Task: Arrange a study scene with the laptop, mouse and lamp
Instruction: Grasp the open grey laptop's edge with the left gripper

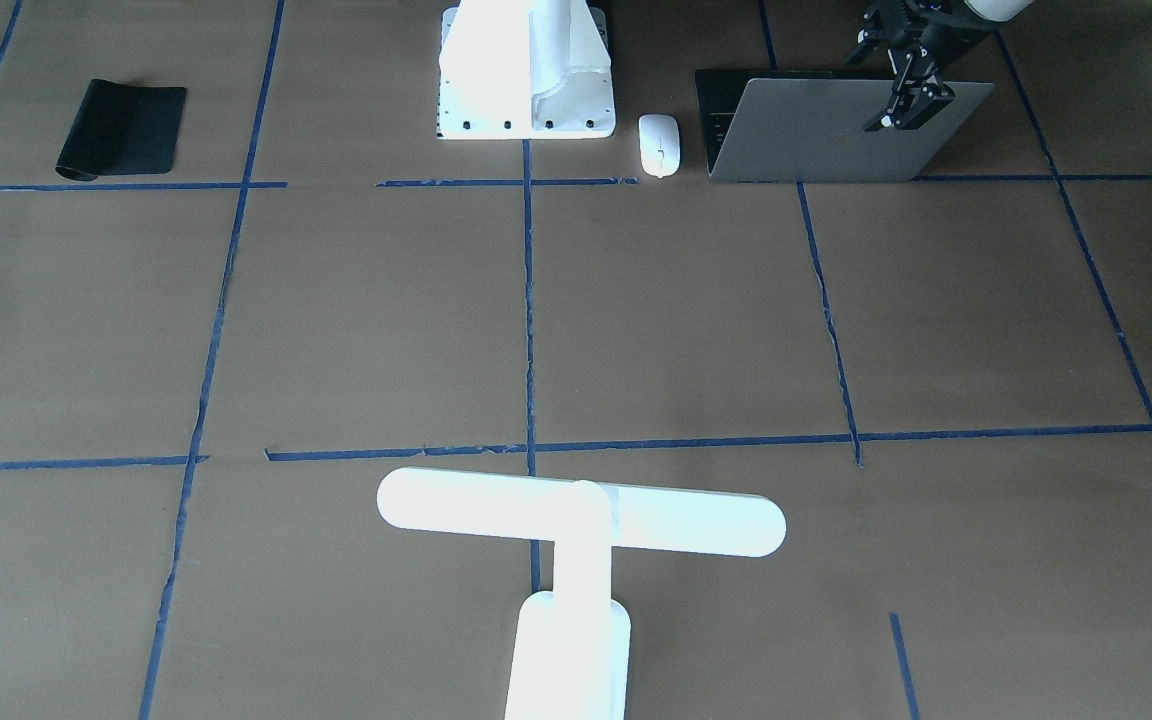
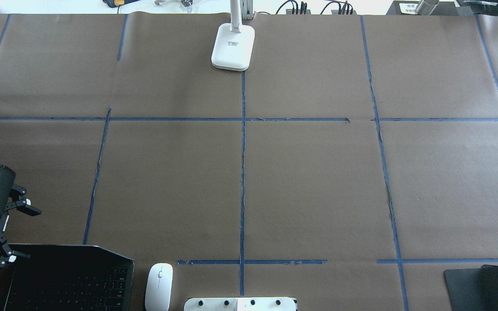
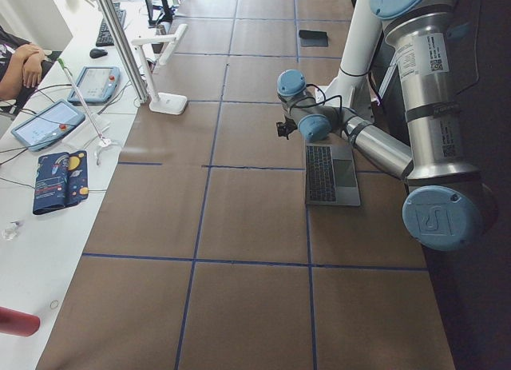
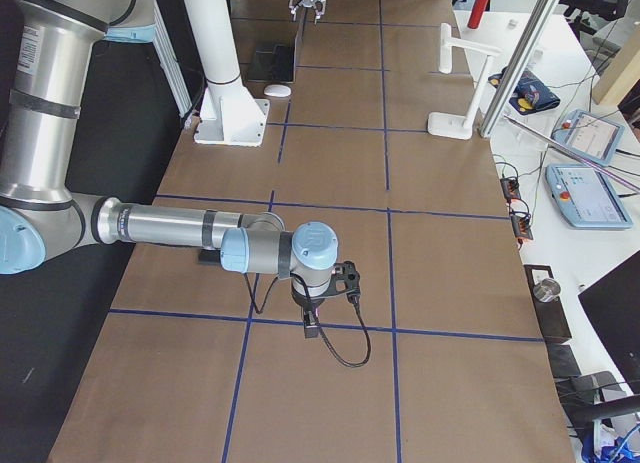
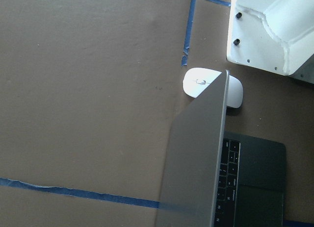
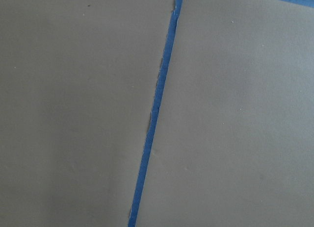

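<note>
Closest to the front-facing camera stands the lamp (image 1: 581, 525), with its long bar head across the middle blue tape (image 1: 528, 300) line, at the table edge far from the robot. On the robot's side the laptop (image 1: 826, 130) is open, the back of its lid toward this camera. The mouse (image 1: 659, 145) lies just beside it, between it and the white pedestal (image 1: 526, 70). The left gripper (image 1: 904, 108) hangs over the lid's upper edge, I think in order to set the screen angle. A black mouse pad (image 1: 124, 128) lies well apart on the other side.

From overhead, the jaws of the left gripper are spread wide near the lid's corner and hold nothing; if a finger touches the lid, I cannot tell. The keyboard faces the robot and the mouse is at its right, as a right-handed user wants it. The lamp's base is far across the table, so I judge the scene is not yet gathered.

From the left end, the near arm bends low toward the laptop.

From the right end, the right gripper (image 4: 310, 321) points down at the brown paper (image 4: 330, 403), well apart from all three things, probably so that it is out of the way. Its jaws stand wide open.

The left wrist camera sees the lid edge-on, the keys beside it and the mouse partly behind it.

The right wrist camera shows only paper and tape
</note>
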Motion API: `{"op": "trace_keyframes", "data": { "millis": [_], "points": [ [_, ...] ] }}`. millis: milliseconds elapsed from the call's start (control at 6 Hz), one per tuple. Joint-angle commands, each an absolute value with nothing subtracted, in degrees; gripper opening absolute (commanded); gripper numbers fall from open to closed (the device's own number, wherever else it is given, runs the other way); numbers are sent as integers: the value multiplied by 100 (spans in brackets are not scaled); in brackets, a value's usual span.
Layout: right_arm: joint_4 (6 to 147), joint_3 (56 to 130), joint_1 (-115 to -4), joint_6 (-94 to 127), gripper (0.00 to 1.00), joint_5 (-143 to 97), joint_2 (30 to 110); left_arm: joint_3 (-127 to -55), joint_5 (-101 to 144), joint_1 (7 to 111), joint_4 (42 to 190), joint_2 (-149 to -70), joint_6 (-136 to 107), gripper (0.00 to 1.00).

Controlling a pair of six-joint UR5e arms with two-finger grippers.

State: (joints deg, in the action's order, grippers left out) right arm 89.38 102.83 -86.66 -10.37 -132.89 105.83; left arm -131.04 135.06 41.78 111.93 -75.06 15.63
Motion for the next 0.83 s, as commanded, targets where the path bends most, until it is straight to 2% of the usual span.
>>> {"op": "trace_keyframes", "data": {
  "millis": [0,167,333,667],
  "points": [
    [8930,10292,-8666,-1037,100,-13289,10582,-13034,13509,4131,11145,-7480,1600,66],
    [8930,10292,-8666,-1046,100,-13289,10582,-13043,13509,4131,11145,-7506,1600,19],
    [8930,10292,-8666,-1046,100,-13289,10582,-13052,13500,4166,11153,-7523,1617,4],
    [8930,10301,-8666,-1037,100,-13289,10573,-13078,13517,4254,11145,-7550,2204,0]
  ]
}}
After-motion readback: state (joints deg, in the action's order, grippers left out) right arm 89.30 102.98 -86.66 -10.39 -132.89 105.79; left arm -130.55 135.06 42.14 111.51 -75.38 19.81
